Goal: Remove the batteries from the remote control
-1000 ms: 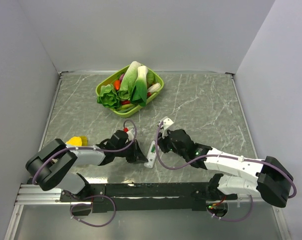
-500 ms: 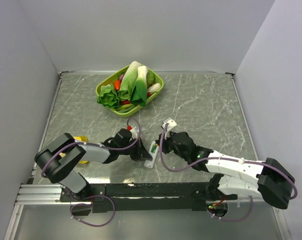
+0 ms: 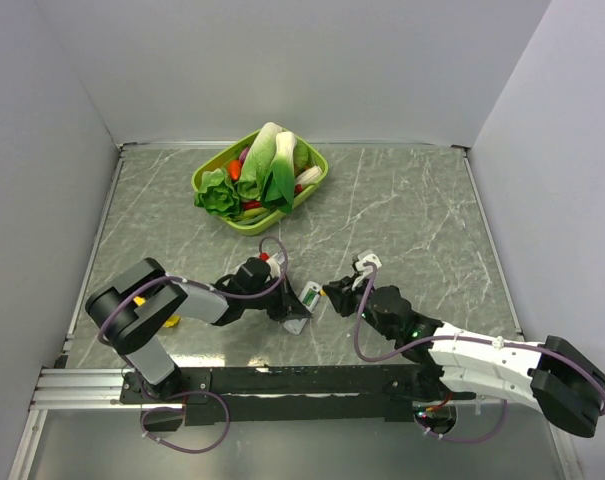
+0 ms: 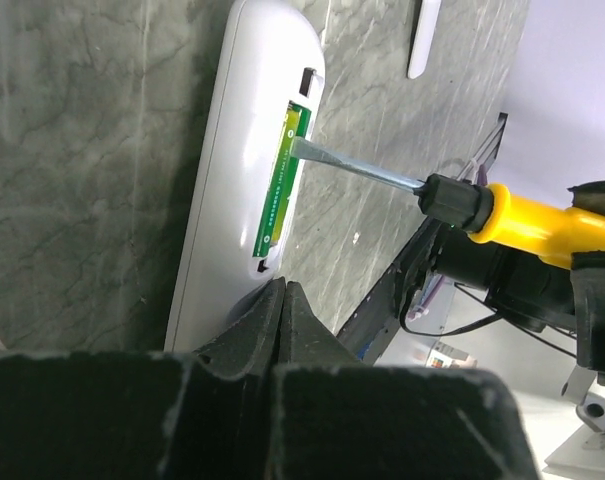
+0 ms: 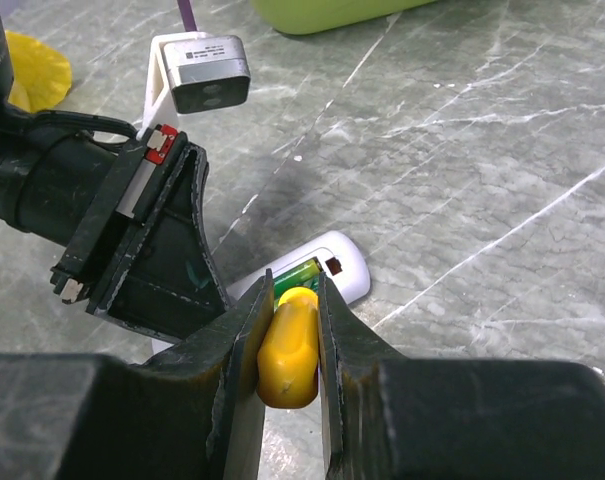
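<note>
I am looking at two black pincers working close together on a grey, marble-veined table [image 4: 82, 150].

The left pincer [image 4: 285, 300] is clenched, its two matte, ridged fingers meeting in a sharp wedge. The wedge tip rests on the near end of the remote [image 4: 237, 180], with nothing between the fingers. The remote is a slim, glossy white plastic bar with rounded corners, stretching straight away from this pincer. A long narrow slot is cut in its upper face. In the slot lies a thin green strip that looks like a battery [image 4: 279, 180].

The right pincer [image 5: 294, 300] is clamped around the screwdriver [image 5: 287, 345], gripping its smooth, rounded yellow handle between flat dark fingers. From the left wrist view, the tool's black collar and thin steel shaft run to a flat blade, and the blade tip sits at the far end of the slot, against the green strip.

Beyond the remote, well apart from the left pincer, lies a small white cover strip [image 4: 423, 35].
</note>
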